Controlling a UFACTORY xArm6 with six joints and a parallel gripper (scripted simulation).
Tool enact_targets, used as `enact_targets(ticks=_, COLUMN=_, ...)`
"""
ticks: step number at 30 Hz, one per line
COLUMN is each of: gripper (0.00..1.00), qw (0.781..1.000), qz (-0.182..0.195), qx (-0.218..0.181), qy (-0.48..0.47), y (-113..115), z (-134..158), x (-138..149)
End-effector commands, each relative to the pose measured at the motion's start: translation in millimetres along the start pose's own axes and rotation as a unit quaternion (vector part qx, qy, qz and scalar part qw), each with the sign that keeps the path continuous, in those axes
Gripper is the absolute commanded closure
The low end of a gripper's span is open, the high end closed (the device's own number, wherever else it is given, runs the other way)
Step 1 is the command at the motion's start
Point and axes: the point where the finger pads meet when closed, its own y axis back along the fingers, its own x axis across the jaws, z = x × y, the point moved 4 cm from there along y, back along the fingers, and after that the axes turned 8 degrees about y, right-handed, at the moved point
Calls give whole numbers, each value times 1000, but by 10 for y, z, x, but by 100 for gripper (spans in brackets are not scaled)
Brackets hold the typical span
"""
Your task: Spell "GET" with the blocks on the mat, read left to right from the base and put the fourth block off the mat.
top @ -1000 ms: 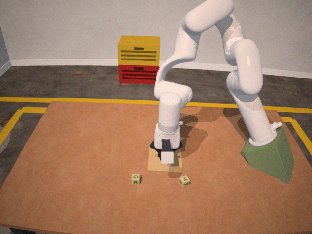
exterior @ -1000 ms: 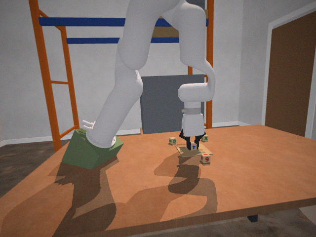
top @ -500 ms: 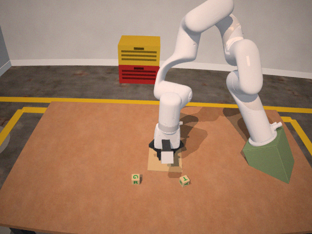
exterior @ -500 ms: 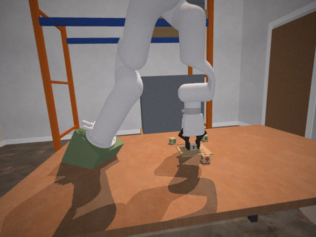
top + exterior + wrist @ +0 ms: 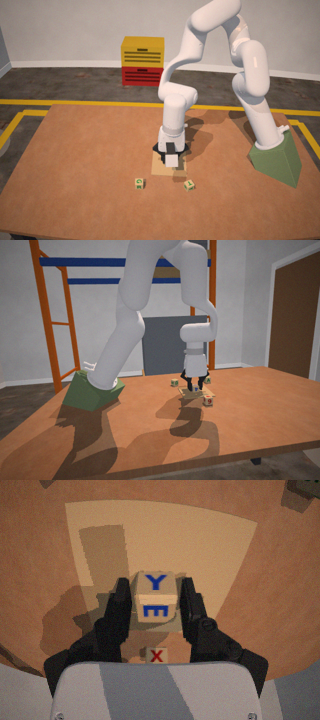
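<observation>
The block with blue letters (image 5: 158, 602) stands on the tan mat (image 5: 160, 540), showing a Y and an E toward the wrist camera. My gripper (image 5: 155, 590) hangs straight down over it, fingers open, one on each side with a thin gap. The block also shows between the fingers in the exterior view (image 5: 195, 388). The G block (image 5: 139, 183) lies off the mat, in front of its left corner. The T block (image 5: 189, 185) lies tilted, off the mat by its right front corner. A block with a red 9 (image 5: 208, 400) sits at the mat's (image 5: 196, 392) far edge, hidden by the arm in the top view.
The green pedestal (image 5: 277, 158) of the arm's base stands at the table's right. A yellow and red crate (image 5: 142, 60) stands on the floor behind the table.
</observation>
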Motion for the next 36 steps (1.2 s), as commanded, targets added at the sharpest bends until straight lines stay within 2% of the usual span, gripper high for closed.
enact_targets(ticks=1, gripper=53, qw=1000, qz=1, qx=0, qy=0, y=170, z=1, x=11)
enact_targets(ticks=7, gripper=53, qw=1000, qz=1, qx=0, qy=0, y=507, z=1, x=10)
enact_targets(ticks=9, gripper=53, qw=1000, qz=1, qx=0, qy=0, y=507, z=1, x=10)
enact_targets(ticks=14, gripper=53, qw=1000, qz=1, qx=0, qy=0, y=754, z=1, x=9)
enact_targets(ticks=22, gripper=53, qw=1000, qz=1, qx=0, qy=0, y=867, z=1, x=9)
enact_targets(ticks=23, gripper=0, qw=1000, qz=1, qx=0, qy=0, y=867, z=1, x=9)
enact_targets(ticks=36, gripper=0, qw=1000, qz=1, qx=0, qy=0, y=867, z=1, x=9)
